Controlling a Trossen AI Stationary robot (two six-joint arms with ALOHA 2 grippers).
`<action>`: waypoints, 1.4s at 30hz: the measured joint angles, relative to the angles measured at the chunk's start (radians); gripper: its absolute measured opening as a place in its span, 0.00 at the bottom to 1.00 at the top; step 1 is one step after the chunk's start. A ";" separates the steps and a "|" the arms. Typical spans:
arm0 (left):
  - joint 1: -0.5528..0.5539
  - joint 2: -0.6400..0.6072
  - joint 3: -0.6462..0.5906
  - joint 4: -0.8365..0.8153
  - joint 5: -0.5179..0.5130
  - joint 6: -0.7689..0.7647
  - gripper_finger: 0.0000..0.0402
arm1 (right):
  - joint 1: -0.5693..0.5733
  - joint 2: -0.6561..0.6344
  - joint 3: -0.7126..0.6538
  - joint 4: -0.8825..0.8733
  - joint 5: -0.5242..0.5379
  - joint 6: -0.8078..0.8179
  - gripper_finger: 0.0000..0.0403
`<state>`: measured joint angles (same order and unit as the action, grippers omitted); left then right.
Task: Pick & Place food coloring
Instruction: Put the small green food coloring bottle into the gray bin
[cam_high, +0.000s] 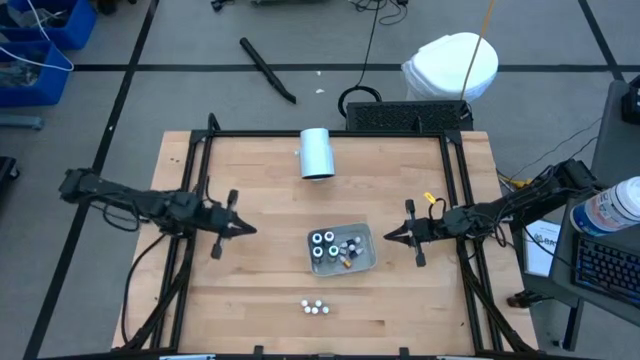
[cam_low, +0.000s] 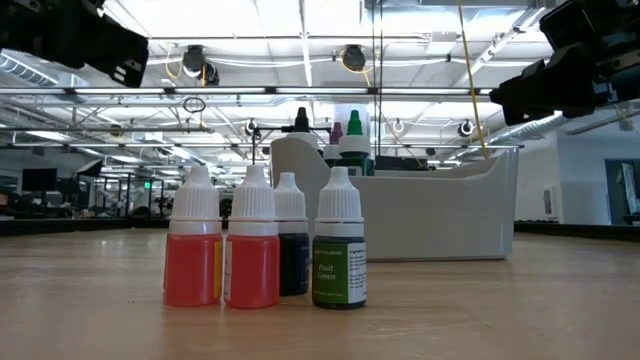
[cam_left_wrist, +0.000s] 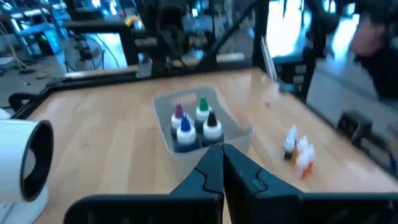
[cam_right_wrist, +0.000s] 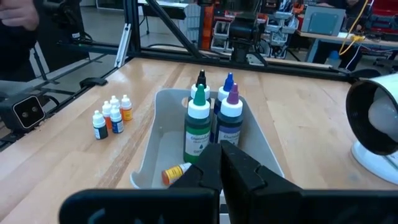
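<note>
Five small food coloring bottles (cam_high: 316, 308) upright, clustered, others in tray (cam_high: 362, 262)

1. The left gripper (cam_high: 247, 229) has its jaws pressed together with nothing between the fingers (cam_left_wrist: 211, 168), and it hangs above the table, tips pointing inward.
2. The right gripper (cam_high: 388, 236) is likewise closed and empty, fingers (cam_right_wrist: 214, 163) meeting at their tips, pointing back at the left one.
3. Both arms reach in low from opposite sides, the fingertips well apart.
</note>
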<state>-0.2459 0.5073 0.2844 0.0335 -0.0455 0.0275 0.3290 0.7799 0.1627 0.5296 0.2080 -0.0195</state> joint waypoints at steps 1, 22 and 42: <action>-0.001 -0.002 -0.022 0.051 0.001 -0.009 0.01 | 0.000 0.000 0.000 0.001 0.000 -0.001 0.00; -0.022 0.084 -0.260 0.497 -0.068 0.058 0.07 | 0.223 0.464 0.396 0.120 0.117 -0.234 0.00; -0.022 0.083 -0.259 0.485 -0.069 0.104 0.13 | 0.269 1.136 1.001 -0.160 0.251 -0.018 0.13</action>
<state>-0.2680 0.5907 0.0254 0.5186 -0.1146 0.1315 0.5976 1.9162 1.1641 0.3695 0.4592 -0.0375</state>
